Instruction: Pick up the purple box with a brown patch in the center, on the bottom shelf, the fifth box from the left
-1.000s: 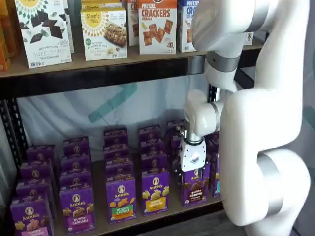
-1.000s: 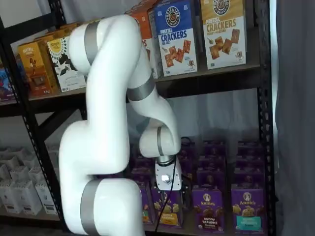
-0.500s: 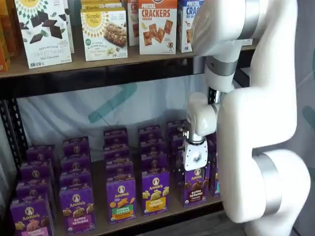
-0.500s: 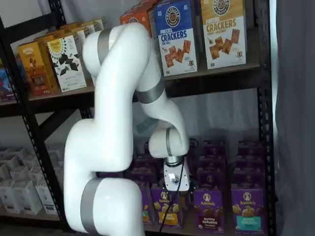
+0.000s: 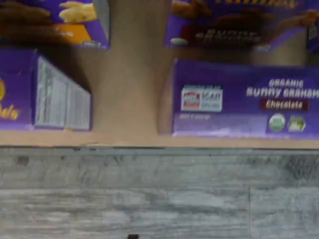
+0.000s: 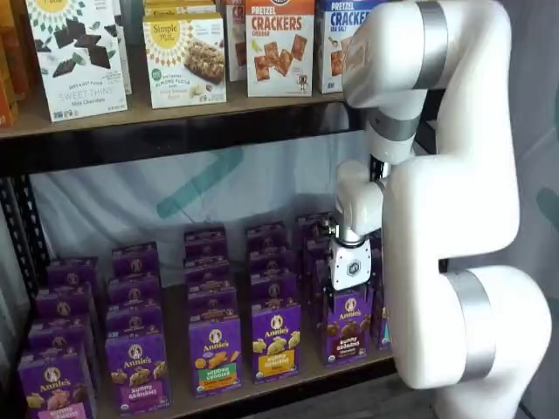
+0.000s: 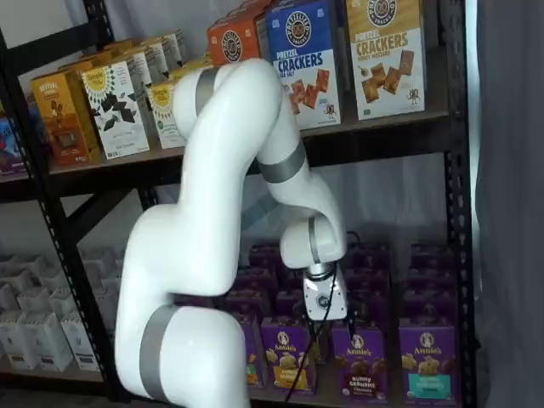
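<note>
The purple box [image 6: 347, 327] with dark brown crackers at its centre stands upright at the front of the bottom shelf [image 6: 301, 371], and shows in both shelf views [image 7: 359, 361]. My gripper [image 6: 349, 297] hangs directly over its top, open, with black fingers spread below the white body and nothing held. In a shelf view the gripper [image 7: 330, 327] sits just left of and above the box. The wrist view shows a purple carton marked chocolate [image 5: 239, 99] close to the shelf's pale front edge [image 5: 129, 134].
A purple carton with yellow crackers [image 6: 276, 340] stands just left of the box, and a teal-banded one [image 7: 427, 361] to its right. Rows of purple cartons run back behind. Cracker boxes [image 6: 279, 44] fill the upper shelf. My white arm [image 6: 463, 218] looms right.
The arm has swung right along the bottom row and descended slightly, bringing the gripper over the brown-cracker box. The jaws have stayed open.
</note>
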